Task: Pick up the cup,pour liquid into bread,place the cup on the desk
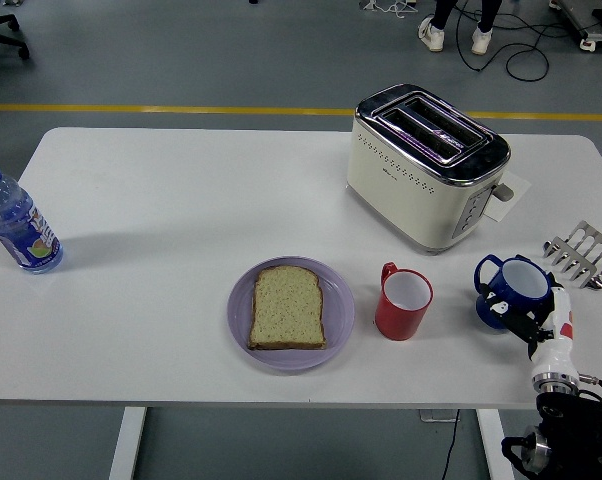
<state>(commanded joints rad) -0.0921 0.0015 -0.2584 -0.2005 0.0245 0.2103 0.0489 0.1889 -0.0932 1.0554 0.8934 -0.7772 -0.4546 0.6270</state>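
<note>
One right hand (pixel 534 322) (fingers wrapped around it) holds the blue cup (pixel 511 291) near the red mug (pixel 402 302).

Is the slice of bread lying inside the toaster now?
No, the slice of bread lies flat on the purple plate near the table's front edge, while the toaster stands farther back with both slots empty.

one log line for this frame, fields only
phase: grasping | right hand: on blue cup, on table | left hand: out of view | red cup: untouched | bread: on plate
</note>
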